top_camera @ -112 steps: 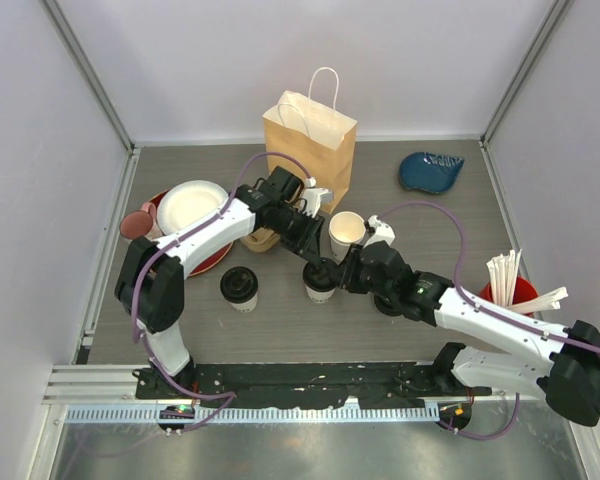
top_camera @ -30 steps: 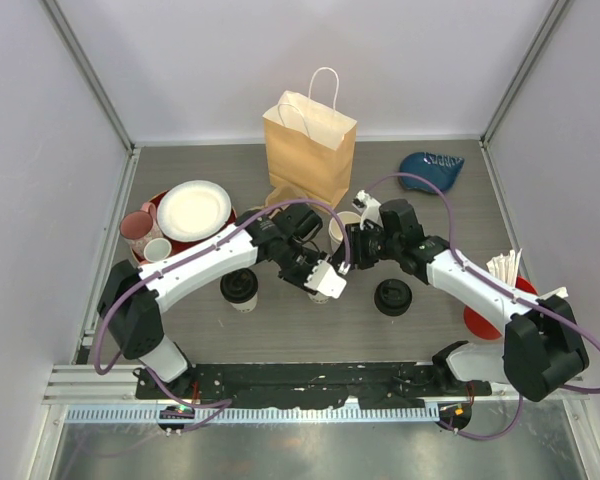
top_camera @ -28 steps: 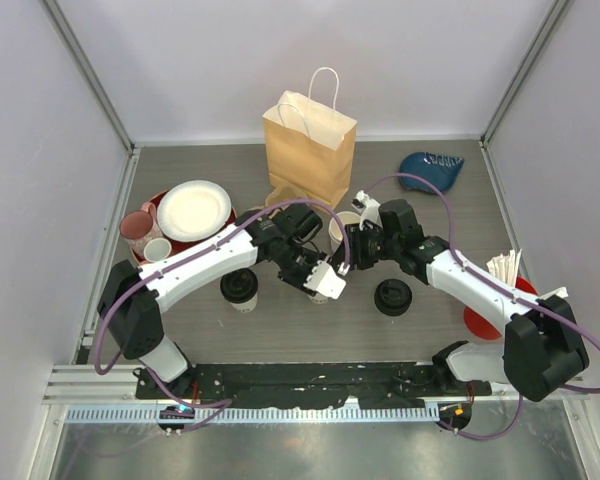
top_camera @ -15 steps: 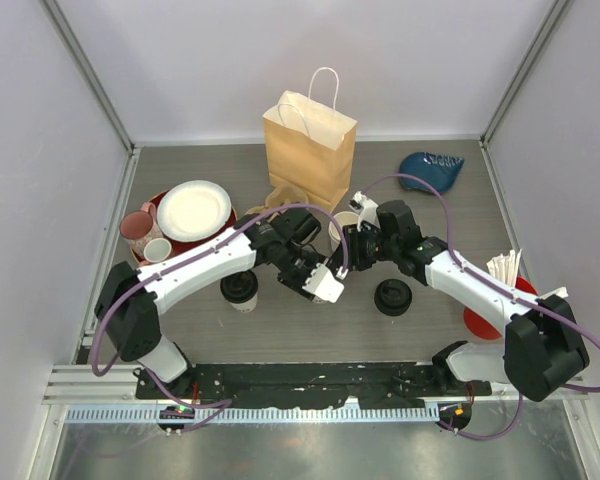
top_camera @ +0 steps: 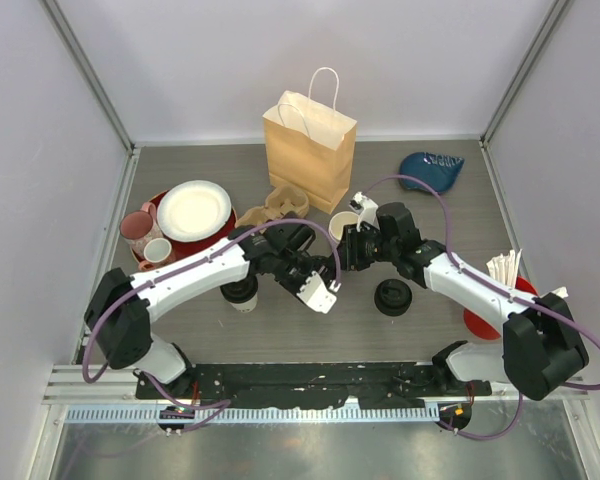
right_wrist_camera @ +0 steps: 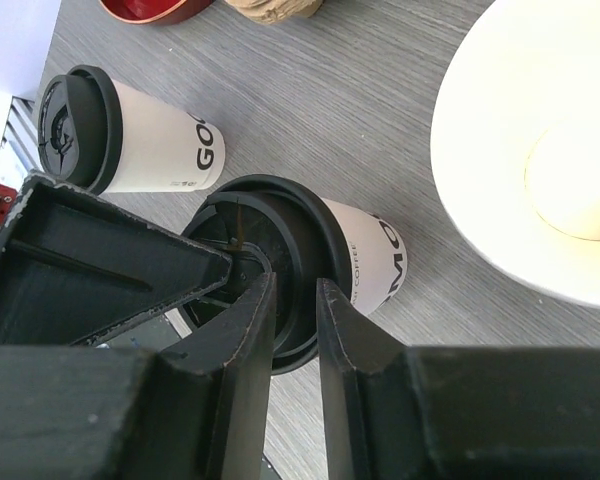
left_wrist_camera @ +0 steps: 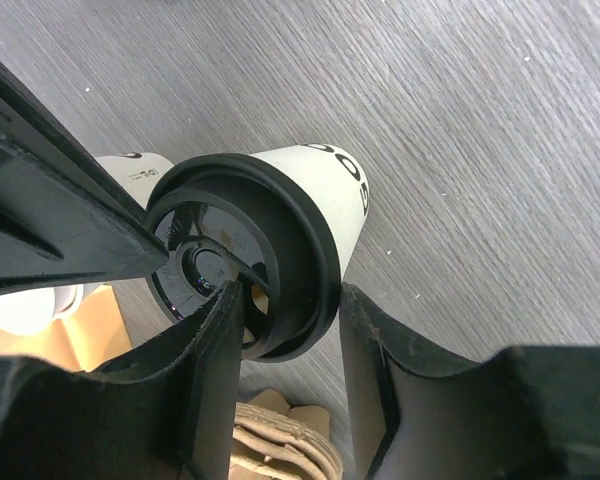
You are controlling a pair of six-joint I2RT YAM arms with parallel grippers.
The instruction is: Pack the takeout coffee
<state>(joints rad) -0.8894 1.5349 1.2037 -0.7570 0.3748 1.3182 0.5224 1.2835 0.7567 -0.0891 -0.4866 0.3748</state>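
Left gripper (top_camera: 323, 291) had drawn back toward the near edge, baring the carrier (top_camera: 275, 205), and both sets of jaws met at one lid.

With the brown bag (top_camera: 310, 145) and the pulp carrier at its foot uncovered, the way to pack looked open, yet nothing was packed. The middle cup (right_wrist_camera: 365, 265) sat on the worktop (top_camera: 280, 340) between the grippers, the second lidded cup (top_camera: 240, 288) nearby to its left. The left jaws stood apart astride the lid (right_wrist_camera: 270, 225) rim, with slack. The right gripper (right_wrist_camera: 295, 290) had narrowed its jaws over that rim; whether they gripped could not be told.

Lidded cup (top_camera: 242, 293), paper bag (top_camera: 310, 150) on table (top_camera: 310, 335)
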